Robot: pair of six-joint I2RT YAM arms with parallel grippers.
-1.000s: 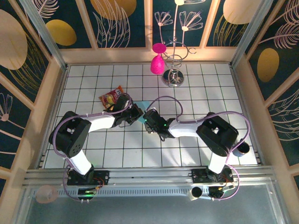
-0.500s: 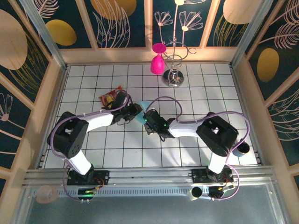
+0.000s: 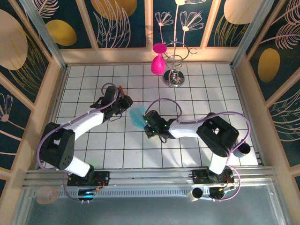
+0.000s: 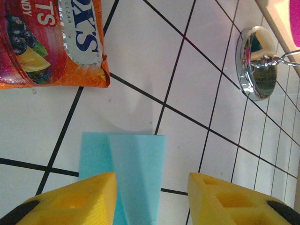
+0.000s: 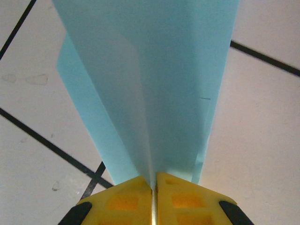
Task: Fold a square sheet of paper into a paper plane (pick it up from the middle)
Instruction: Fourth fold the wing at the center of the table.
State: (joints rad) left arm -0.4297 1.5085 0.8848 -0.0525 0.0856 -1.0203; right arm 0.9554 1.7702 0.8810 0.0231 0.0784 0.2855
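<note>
The square sheet of paper is folded into a narrow light-blue paper plane (image 3: 138, 116) with a centre crease, near the table's middle. My right gripper (image 3: 148, 123) is shut on its end; in the right wrist view the yellow fingertips (image 5: 136, 199) pinch the crease and the paper plane (image 5: 150, 84) fans away from them. My left gripper (image 3: 126, 107) stands open just to the left of the paper. In the left wrist view the paper plane (image 4: 136, 168) lies between the spread yellow fingers (image 4: 75, 199), and the left finger overlaps its edge.
A red-and-orange snack packet (image 4: 47, 42) lies close beyond the left gripper. A chrome stand (image 3: 174, 77) with a pink cup (image 3: 157, 64) is at the back centre; its base (image 4: 257, 63) shows in the left wrist view. Wooden walls ring the tiled floor.
My left gripper has opened, let go of the paper and drawn back up and to the left. The right gripper has closed fully on the paper, which now sticks out to its left.
</note>
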